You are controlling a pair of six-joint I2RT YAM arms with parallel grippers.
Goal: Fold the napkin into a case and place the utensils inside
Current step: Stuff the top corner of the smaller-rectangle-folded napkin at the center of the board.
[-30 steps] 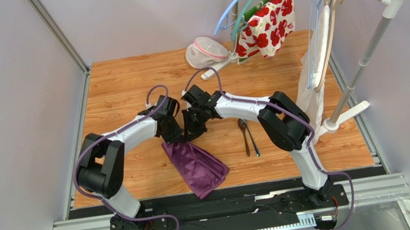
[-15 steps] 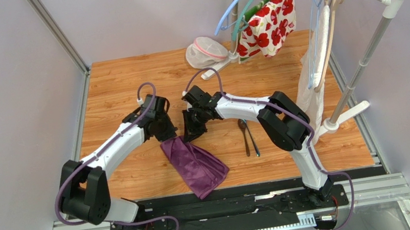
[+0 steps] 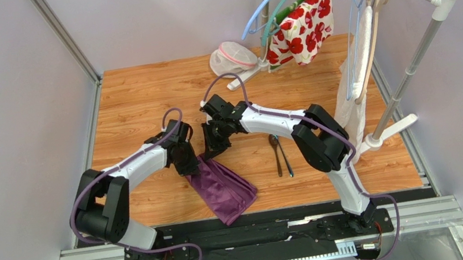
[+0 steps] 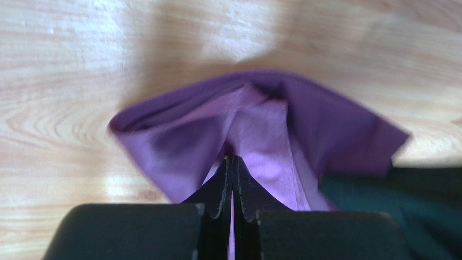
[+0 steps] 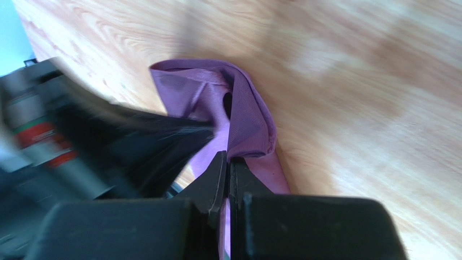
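The dark purple napkin [image 3: 226,188] lies bunched and partly folded on the wooden table, near the front edge between the arms. My left gripper [image 3: 193,171] is shut on its upper left edge. In the left wrist view the cloth [image 4: 271,124] puffs up ahead of the left gripper [image 4: 233,158]. My right gripper [image 3: 210,153] is shut on the upper right edge, close beside the left one. In the right wrist view a rolled fold of napkin [image 5: 246,119] sits at the right gripper [image 5: 228,157]. The two utensils [image 3: 279,155] lie side by side, right of the napkin.
A white mesh pouch [image 3: 230,59] sits at the table's back. A clothes rack [image 3: 413,66] stands on the right, with a red-flowered cloth [image 3: 300,25] and several hangers on it. The rack's white foot [image 3: 394,128] rests near the utensils.
The left arm swung its elbow out and back, and its gripper slid a little toward the front left with the napkin's edge. The right gripper edged slightly back. Both stayed shut on the cloth.
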